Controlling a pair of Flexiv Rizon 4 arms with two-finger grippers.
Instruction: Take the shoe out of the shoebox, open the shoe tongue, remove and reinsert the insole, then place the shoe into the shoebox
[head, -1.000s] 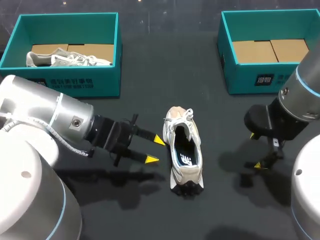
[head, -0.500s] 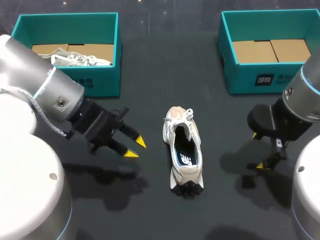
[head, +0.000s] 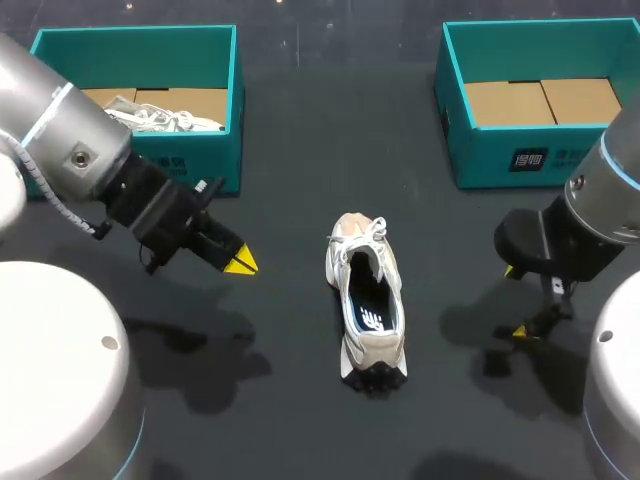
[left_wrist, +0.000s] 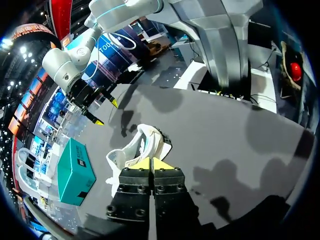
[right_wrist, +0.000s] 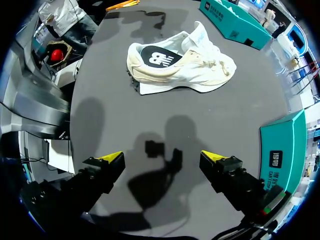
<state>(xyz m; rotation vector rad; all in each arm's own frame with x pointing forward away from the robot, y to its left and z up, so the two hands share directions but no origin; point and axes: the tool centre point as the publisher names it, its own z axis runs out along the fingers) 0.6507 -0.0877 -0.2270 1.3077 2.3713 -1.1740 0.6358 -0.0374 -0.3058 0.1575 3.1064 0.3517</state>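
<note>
**Item: shoe (head: 365, 300), one, pale cream and white.**

Location: we find it near the middle of the counter (head: 300, 130), outside both boxes. It stands upright on its sole, with the heel toward us and the toe toward the far edge.

Condition: the mouth gapes wide. A dark insole (head: 372, 318) with a pale mark lies flat inside it. White laces (head: 376, 236) sit loosely bunched over the forefoot, and dark tread lugs show under the heel. We cannot make out how far back the tongue is folded.

**Containers.** The left shoebox (head: 170, 165) is teal and holds a second shoe (head: 150, 118) of a greyer shade. The right shoebox (head: 500, 160) is also teal and shows only its cardboard floor.

**Claws.** The left claw (head: 238, 263) has its yellow tips pressed together on nothing. It hangs over the counter between the left shoebox and the shoe, well apart from the shoe. The right claw (head: 514, 300) is spread wide and empty. It hovers above bare counter to the shoe's right and touches nothing.

**Progress, as we judge it.**
- Done: the shoe is out of its box.
- Insole: it is seated, but we cannot tell whether it has already been removed and put back or has not yet been touched.
- Left to do: the shoe must at least go back into a shoebox, and the empty right one looks the likelier place for it.
- Neither claw has a grip on anything.
</note>
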